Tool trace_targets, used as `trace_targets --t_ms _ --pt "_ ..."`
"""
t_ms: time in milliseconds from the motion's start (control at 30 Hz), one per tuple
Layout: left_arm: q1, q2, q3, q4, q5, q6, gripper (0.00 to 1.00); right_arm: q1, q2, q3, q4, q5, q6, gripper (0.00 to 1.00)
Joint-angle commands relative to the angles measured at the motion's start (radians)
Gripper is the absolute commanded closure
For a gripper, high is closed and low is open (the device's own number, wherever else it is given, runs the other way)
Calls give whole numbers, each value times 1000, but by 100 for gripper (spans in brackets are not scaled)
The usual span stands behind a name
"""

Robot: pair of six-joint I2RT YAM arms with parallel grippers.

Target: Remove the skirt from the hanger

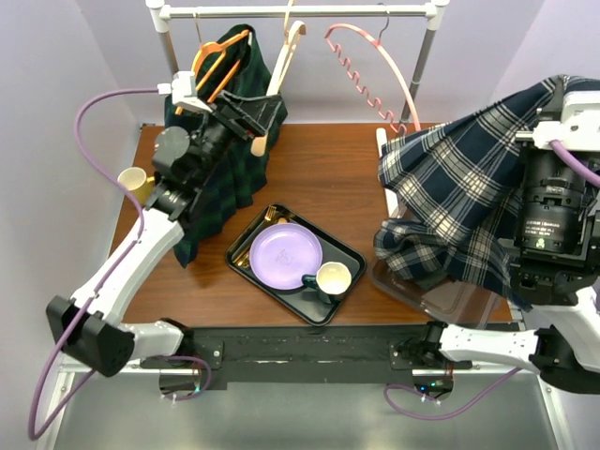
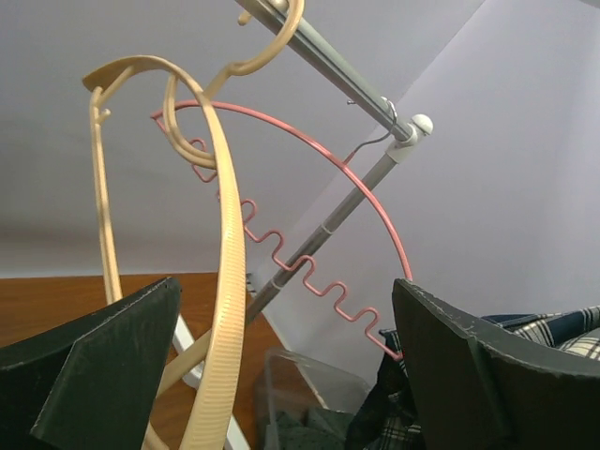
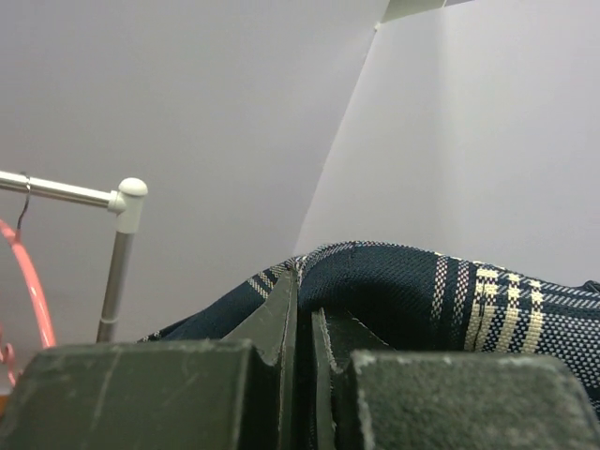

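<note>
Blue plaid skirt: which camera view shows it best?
Top external: the blue plaid skirt appears nearly whole, draped above a clear bin. Right wrist shows only a fold pinched between the right fingers; left wrist shows just one corner.

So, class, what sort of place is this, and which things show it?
Probably a robot test bench staged as a home corner: a clothes rail with hangers, a tray holding a plate and mug, and two arms bolted to the table edge.
</note>
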Motion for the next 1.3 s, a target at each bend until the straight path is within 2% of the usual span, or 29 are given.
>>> trace_targets --t_ms 0,167,267,300,367,400,467,500,600,700,833,967,1267 --pt "7 -81 4 -121 -81 183 0 0 -55 -149 6 -39 -10 100" --pt "7 -170 -6 -252 -133 294 0 -6 -135 -453 -109 87 147 100" --pt "7 -246 -28 -304 -157 355 0 -60 -184 -592 -280 131 343 100" --pt "7 -280 -39 -316 -160 380 0 -127 -189 -616 -364 130 453 100" --pt "7 -314 -60 -339 -169 398 0 -208 -175 -650 -439 112 564 100" --pt "7 -344 -69 -386 -167 412 0 -302 -165 -654 -522 96 681 100" --pt "7 -372 -98 -404 -175 423 0 -376 -140 -655 -603 57 831 100" --pt "7 -397 -111 -411 -176 436 0 -431 -135 -656 -660 55 974 100" --pt "7 -443 -158 -431 -207 485 0 -483 -132 -662 -741 75 1203 100" --pt "7 -470 -175 -462 -265 539 0 -529 -131 -682 -762 60 1325 100" --pt "7 -507 -226 -431 -330 599 0 -608 -68 -694 -780 66 1359 100" --pt "7 -535 -298 -396 -353 608 0 -813 10 -667 -782 0 1367 100" --pt "7 -619 -333 -359 -428 625 0 -956 121 -464 -717 134 1230 100"
